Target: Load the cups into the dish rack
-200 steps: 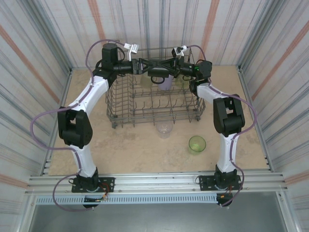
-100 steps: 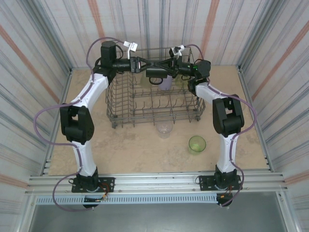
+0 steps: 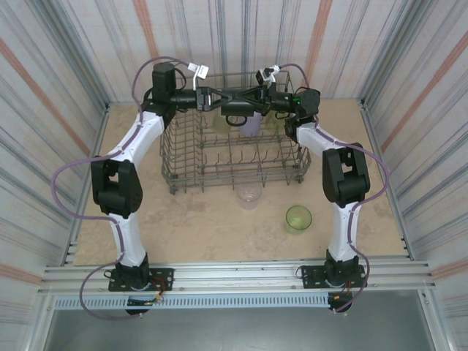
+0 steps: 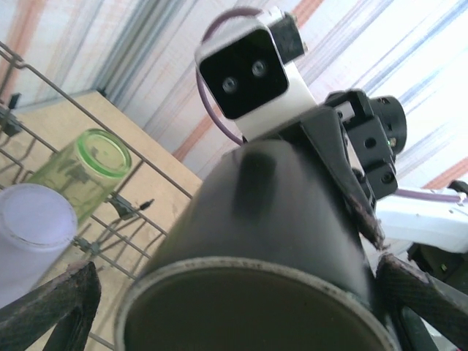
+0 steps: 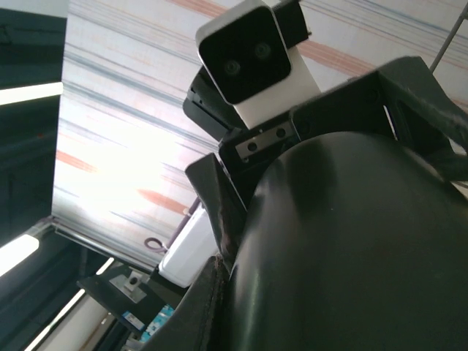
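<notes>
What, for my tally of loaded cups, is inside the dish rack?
A lavender cup and a yellow-green cup sit at the far side of the dish rack. The arms and the dark cup held above it cover part of that side, so other cups could be hidden.

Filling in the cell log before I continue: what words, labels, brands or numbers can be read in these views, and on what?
No text can be read in any view.
Small stickers low in the right wrist view: too small and blurred to read.
Dark cup, white camera housing, dish rack: no markings visible.
</notes>
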